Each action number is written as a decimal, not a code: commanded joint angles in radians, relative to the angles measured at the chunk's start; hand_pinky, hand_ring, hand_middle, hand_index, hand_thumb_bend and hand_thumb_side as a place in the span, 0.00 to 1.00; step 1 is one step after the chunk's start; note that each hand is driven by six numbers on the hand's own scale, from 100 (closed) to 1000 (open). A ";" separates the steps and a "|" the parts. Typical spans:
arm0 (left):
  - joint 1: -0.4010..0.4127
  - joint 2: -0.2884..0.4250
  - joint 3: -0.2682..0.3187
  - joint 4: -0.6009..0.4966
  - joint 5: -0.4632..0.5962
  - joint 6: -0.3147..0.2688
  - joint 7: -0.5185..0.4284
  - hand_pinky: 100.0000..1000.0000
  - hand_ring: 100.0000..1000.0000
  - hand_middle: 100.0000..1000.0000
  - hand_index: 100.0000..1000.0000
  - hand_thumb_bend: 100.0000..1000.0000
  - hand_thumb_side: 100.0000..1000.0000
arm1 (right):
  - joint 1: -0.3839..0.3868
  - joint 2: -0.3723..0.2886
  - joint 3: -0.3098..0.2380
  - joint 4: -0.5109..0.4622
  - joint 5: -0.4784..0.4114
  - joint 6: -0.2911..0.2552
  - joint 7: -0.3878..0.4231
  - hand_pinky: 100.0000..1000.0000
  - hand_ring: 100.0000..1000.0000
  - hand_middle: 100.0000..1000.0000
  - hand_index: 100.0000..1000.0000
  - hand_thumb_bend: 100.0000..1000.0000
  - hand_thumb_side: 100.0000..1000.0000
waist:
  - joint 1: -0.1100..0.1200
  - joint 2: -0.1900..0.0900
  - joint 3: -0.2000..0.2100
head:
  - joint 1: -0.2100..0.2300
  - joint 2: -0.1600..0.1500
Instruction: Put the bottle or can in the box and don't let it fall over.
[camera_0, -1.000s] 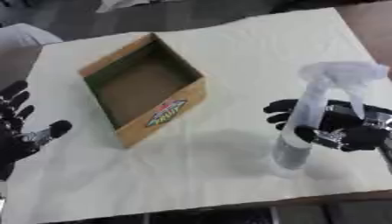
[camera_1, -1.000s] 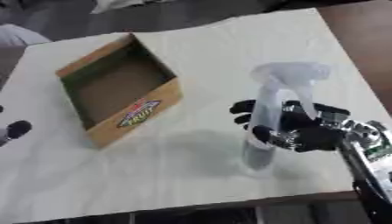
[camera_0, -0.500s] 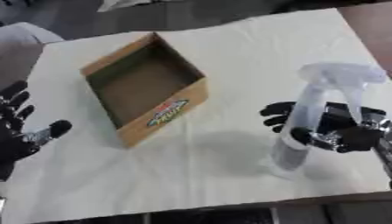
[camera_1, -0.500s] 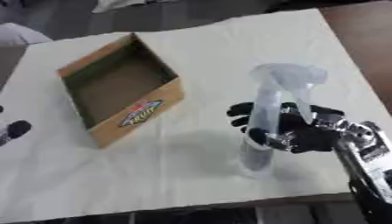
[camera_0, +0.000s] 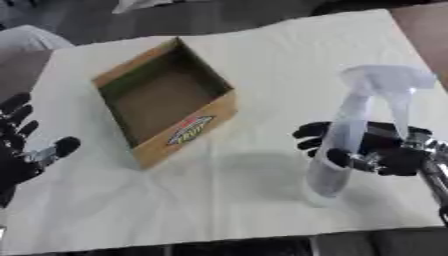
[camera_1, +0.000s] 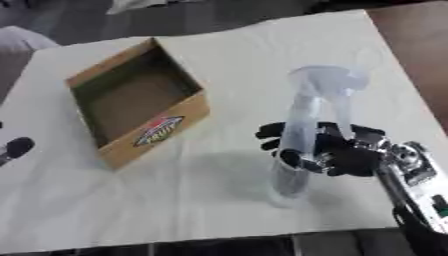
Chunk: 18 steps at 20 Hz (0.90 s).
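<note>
Right of the open cardboard box (camera_0: 166, 116), right hand (camera_1: 337, 153) is open around the tall clear spray bottle (camera_1: 306, 140); top-heavy, could tip when lifted over the wall.

A: Where do the two views look from?

B: From the robot's head, side by side, both facing forward and down across the desk (camera_0: 262, 60).

A: What do they share?

B: Nearly everything: the cardboard box (camera_0: 166, 102), the spray bottle (camera_1: 302, 145) and the right hand (camera_1: 346, 155). Only the left eye view takes in most of the left hand (camera_0: 17, 150), at its left edge.
</note>
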 joint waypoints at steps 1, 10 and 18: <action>-0.005 0.016 0.003 -0.020 0.007 -0.001 -0.005 1.00 1.00 0.95 0.82 0.90 0.00 | -0.006 -0.009 0.004 -0.003 -0.008 0.013 0.010 1.00 1.00 1.00 1.00 0.00 0.34 | -0.005 -0.009 0.003 | -0.001 0.005; -0.004 0.015 0.004 -0.020 0.007 -0.001 -0.007 1.00 1.00 0.94 0.81 0.90 0.00 | 0.001 -0.012 0.012 -0.002 -0.005 -0.002 0.019 0.95 1.00 1.00 0.92 0.00 0.21 | -0.006 -0.009 0.004 | 0.000 0.005; -0.004 0.015 0.005 -0.020 0.008 -0.001 -0.006 1.00 1.00 0.94 0.81 0.89 0.00 | 0.006 -0.019 0.025 -0.016 -0.007 -0.022 0.015 0.99 1.00 1.00 0.86 0.00 0.07 | -0.006 -0.009 0.002 | 0.000 0.005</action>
